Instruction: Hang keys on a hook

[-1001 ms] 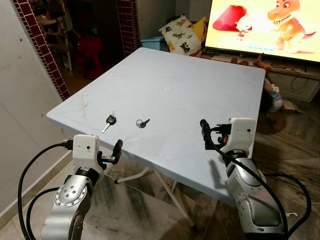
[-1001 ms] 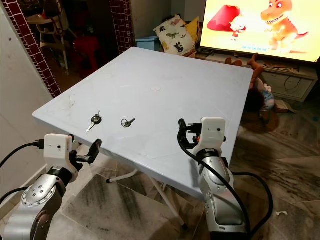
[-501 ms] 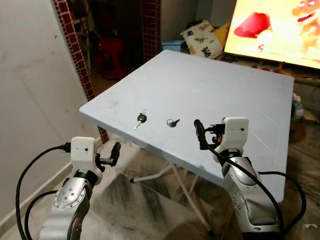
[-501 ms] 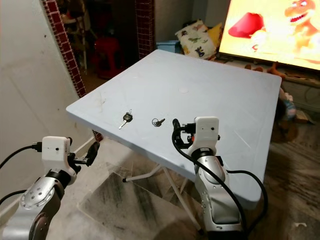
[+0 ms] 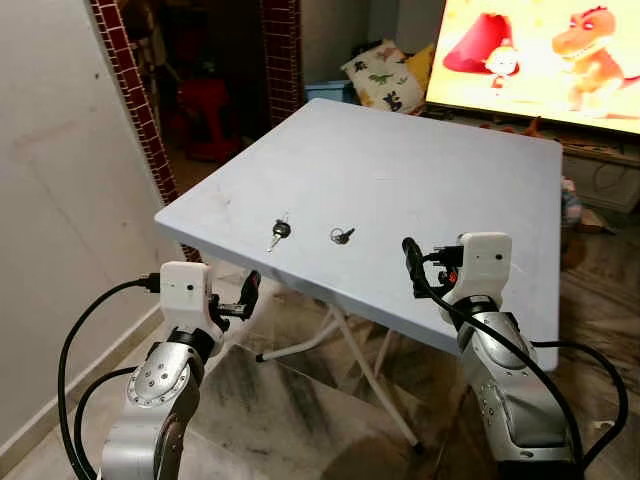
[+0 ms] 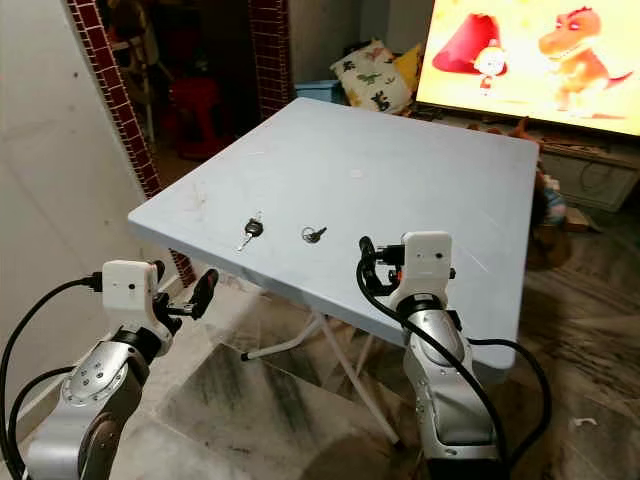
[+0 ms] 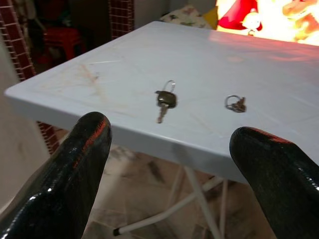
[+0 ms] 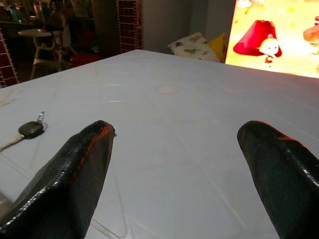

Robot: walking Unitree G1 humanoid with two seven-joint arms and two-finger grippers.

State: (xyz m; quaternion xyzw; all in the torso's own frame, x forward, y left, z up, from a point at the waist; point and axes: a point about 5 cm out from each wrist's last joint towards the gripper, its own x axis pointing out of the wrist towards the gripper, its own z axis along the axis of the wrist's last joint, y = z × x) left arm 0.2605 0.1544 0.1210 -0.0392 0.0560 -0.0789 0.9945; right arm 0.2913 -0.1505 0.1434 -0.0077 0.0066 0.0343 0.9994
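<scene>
Two keys lie near the front left corner of a pale blue folding table (image 5: 440, 170): a black-headed key (image 5: 277, 232) and a small key on a ring (image 5: 341, 236), a hand's width apart. Both also lie ahead in the left wrist view, the black-headed key (image 7: 164, 101) and the ring key (image 7: 235, 104). My left gripper (image 5: 248, 293) hangs open just in front of the table's near edge, short of the keys. Over the table's front right part, my right gripper (image 5: 410, 265) is open and holds nothing; the black-headed key (image 8: 30, 130) lies off to its side.
A white wall (image 5: 60, 200) and a red brick pillar (image 5: 130, 100) stand close on the left. A lit TV (image 5: 530, 50) and cushions (image 5: 385, 80) are behind the table. White folding legs (image 5: 350, 340) stand under it on a tiled floor.
The whole view has shifted as the camera moved, and the table's front left corner now sits farther right in view. The keys lie where they were. Both grippers stay open in the same pose.
</scene>
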